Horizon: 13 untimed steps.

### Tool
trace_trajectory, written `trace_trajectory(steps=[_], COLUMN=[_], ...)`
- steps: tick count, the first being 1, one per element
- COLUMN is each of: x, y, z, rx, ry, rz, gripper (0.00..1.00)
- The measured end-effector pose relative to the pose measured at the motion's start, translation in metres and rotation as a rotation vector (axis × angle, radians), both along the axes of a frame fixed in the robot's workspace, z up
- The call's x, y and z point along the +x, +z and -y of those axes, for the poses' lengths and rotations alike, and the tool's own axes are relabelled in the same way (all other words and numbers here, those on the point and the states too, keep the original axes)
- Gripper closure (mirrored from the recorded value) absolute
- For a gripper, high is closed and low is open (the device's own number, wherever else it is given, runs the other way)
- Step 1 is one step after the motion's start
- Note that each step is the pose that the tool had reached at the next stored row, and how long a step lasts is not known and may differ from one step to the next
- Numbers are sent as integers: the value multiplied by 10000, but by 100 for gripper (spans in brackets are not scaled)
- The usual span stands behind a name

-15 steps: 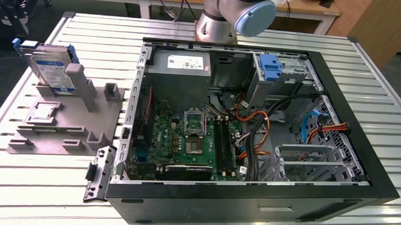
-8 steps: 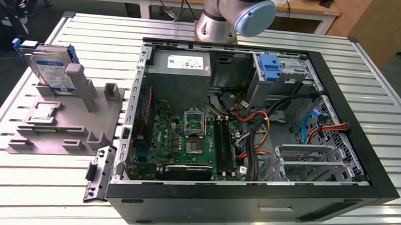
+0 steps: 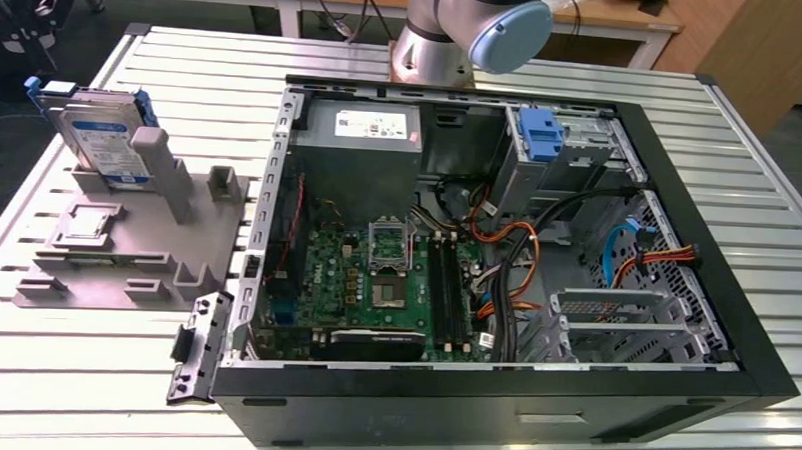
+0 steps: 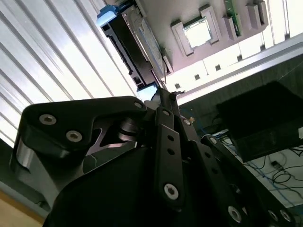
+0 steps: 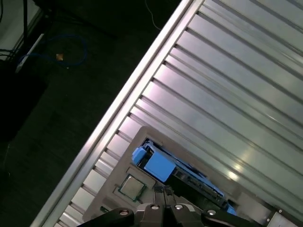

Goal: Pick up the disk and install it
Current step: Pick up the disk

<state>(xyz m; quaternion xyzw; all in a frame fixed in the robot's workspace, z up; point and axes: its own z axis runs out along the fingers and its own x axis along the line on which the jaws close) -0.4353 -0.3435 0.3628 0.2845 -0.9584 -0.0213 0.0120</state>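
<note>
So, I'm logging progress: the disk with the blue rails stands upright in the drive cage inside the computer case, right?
No. The disk with the blue rails does stand upright, but in the grey holder on the table, outside the computer case at the exterior view's left; the exterior view shows it.

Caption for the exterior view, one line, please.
Disk stands upright in a grey holder beside the open computer case on the slatted table.

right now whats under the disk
The disk stands on edge in a grey holder, which rests on the slatted metal table. Its lower edge is hidden by the holder's uprights, so how it seats cannot be seen.
</note>
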Motion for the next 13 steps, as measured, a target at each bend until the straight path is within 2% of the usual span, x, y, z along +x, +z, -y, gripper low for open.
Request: trace_trajectory(steps=[6,13], x=[0,0], y=[0,0], z=[0,0], rx=[0,-1], ry=[459,478], rz=[0,0], gripper=[90,90])
